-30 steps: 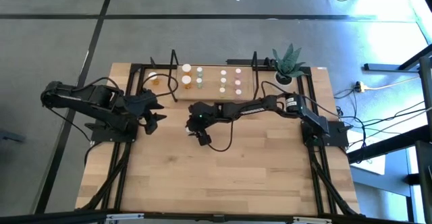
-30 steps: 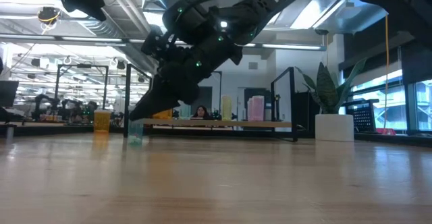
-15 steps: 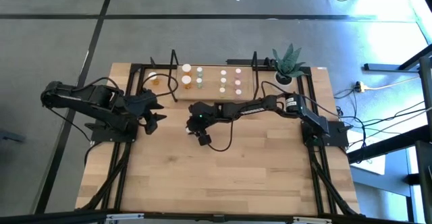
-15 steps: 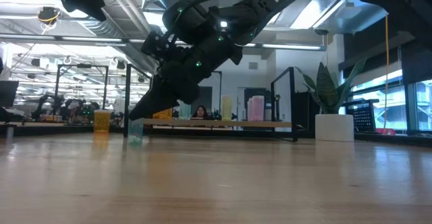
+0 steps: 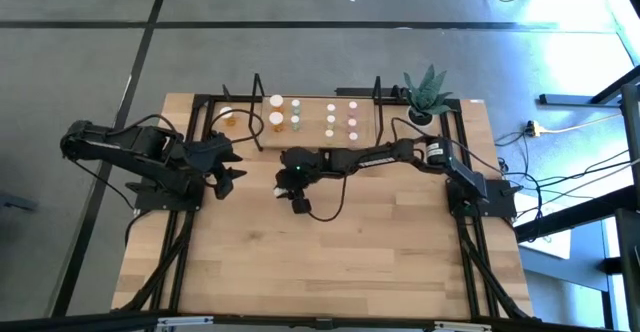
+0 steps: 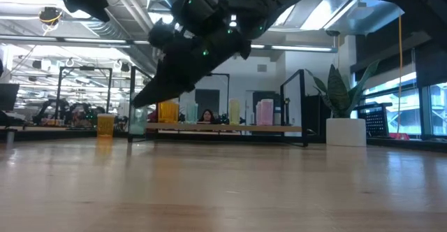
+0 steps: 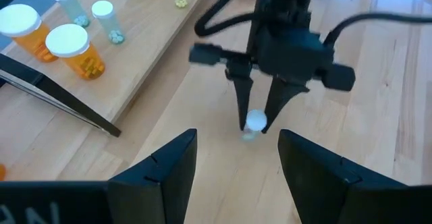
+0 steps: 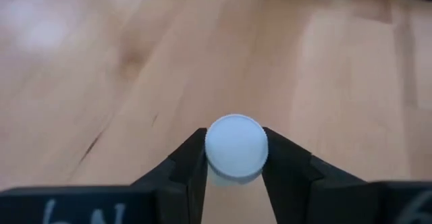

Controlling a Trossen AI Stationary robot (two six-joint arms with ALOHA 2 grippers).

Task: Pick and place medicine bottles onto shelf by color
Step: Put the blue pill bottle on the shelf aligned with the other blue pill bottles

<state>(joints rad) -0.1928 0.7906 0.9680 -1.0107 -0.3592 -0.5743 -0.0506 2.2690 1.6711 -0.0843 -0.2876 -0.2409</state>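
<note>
Reaching over bench centre in high view: right gripper; left gripper waits alongside, fingers parted, empty. Low view: green bottle pinched, lifted clear of bench. Left wrist: white cap between right fingers. Right wrist: fingers clenched on cap.

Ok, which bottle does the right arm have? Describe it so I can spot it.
Start at the shelf along the table's far edge, then come forward to the right gripper. The white-capped, greenish bottle sits between its fingers, the only one in a gripper.
</note>
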